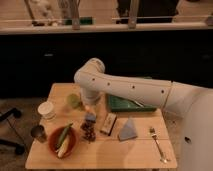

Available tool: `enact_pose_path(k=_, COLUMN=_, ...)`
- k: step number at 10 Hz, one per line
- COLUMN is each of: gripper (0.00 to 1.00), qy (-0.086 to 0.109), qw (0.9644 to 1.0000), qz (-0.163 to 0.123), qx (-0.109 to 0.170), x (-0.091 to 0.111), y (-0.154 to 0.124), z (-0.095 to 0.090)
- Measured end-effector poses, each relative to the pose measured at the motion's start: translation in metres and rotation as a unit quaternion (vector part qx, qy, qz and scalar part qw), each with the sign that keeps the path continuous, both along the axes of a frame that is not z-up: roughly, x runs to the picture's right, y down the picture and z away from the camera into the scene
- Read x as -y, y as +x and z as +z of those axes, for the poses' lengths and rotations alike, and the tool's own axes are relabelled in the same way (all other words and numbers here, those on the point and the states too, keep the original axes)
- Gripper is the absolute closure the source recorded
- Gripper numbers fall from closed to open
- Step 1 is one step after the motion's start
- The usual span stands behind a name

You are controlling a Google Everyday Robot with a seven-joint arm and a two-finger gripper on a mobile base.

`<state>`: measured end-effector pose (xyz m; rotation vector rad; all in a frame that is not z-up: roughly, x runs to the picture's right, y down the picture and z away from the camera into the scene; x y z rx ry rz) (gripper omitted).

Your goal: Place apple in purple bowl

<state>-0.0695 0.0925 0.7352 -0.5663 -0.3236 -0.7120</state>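
Camera view, sole view. The gripper hangs at the end of the white arm, just left of the green tray, well above the table. Whether it is open or closed cannot be told; the wrist and forearm cover it from above. A small orange-toned patch at its lower end, left of the tray, appears to be the apple; contact with the gripper is likely but not confirmed. The purple bowl is hidden behind the arm, so whether the apple is in it cannot be made out

Count, all placed against the tray:
- cups, three: a pale green one to the left, a white one further left, a metal one left and nearer the camera
- one orange bowl holding vegetables, left and in front
- one grape bunch and one blue block, in front of its left end
- one dark packet, one grey cloth, directly in front
- one fork, in front of its right end

The arm covers the tray's upper left part; the robot's body is cut off at the right edge
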Motion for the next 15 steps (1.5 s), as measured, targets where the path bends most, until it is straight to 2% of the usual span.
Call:
enact_pose_path(k=3, gripper=1.0, qy=0.007, qw=0.9999, qz=0.006, qx=0.004, x=0.012, y=0.025, z=0.007)
enact_pose_path(k=5, gripper=1.0, qy=0.016, qw=0.9998, qz=0.005, qx=0.009, x=0.026, y=0.061, z=0.016)
enact_pose_path(k=7, gripper=1.0, qy=0.026, qw=0.9994, qz=-0.009, qx=0.019, x=0.038, y=0.076, z=0.022)
enact_pose_path(k=9, gripper=1.0, qy=0.04, qw=0.9979, qz=-0.04, qx=0.034, x=0.046, y=0.072, z=0.026)
enact_pose_path(k=11, gripper=1.0, qy=0.048, qw=0.9937, qz=-0.084, qx=0.057, x=0.053, y=0.053, z=0.032)
enact_pose_path(k=12, gripper=1.0, qy=0.05, qw=0.9902, qz=-0.109, qx=0.072, x=0.056, y=0.041, z=0.037)
enact_pose_path(k=15, gripper=1.0, qy=0.047, qw=0.9841, qz=-0.144, qx=0.093, x=0.061, y=0.029, z=0.052)
